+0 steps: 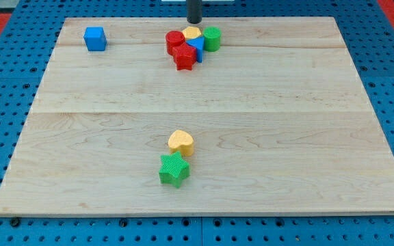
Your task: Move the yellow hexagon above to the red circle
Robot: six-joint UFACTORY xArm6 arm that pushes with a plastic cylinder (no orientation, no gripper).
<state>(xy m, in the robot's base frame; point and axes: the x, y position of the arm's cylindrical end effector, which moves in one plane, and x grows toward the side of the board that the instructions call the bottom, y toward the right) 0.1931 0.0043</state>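
Pale wood makes up the board (252,102), which lies on a blue pegboard surface (5,102). My tip (194,21) comes down at the view's top, just above the yellow hexagon (191,33); it is a bare rod with no claw, so it holds nothing. Whether it touches the hexagon I cannot tell. The yellow hexagon sits at the top of a tight cluster, with the red circle (174,41) just to its lower left, the green cylinder (212,38) at its right, the blue triangle (196,46) below it and a red block (184,57) lowest. A blue cube (95,38) stands well apart at the view's left. Near the bottom, a yellow heart (180,142) touches a green star (174,169).
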